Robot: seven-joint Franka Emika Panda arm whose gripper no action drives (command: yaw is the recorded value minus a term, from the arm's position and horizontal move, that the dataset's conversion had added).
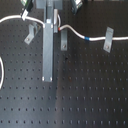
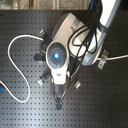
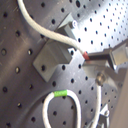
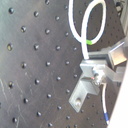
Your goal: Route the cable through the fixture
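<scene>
While the cable [image 1: 75, 33] lies across the far part of the perforated board [image 1: 90, 95] in the first exterior view, we judge the routing to be under way. It runs from the first exterior view's left edge, passes behind the grey gripper bar [image 1: 48, 50], and continues rightward past a blue band [image 1: 87, 38] to a clip [image 1: 107, 44] near the first exterior view's right. Its long axis here is roughly left to right, sagging slightly toward the near side at the middle.

We see in the first wrist view that the cable's red-orange mark [image 3: 85, 55] sits at the tip of the gripper [image 3: 95, 56], just beside a grey fixture block [image 3: 52, 55]; the fingers look clenched on the cord at that mark, though the contact is small and blurred.

We see two more clips in the first exterior view, one left of the bar [image 1: 31, 33] and one just right of it [image 1: 64, 41]. We think the next move calls for keeping the grasp and drawing the cord down into the slot of the fixture beside the mark, with slack kept so it does not pop out of the right clip.
</scene>
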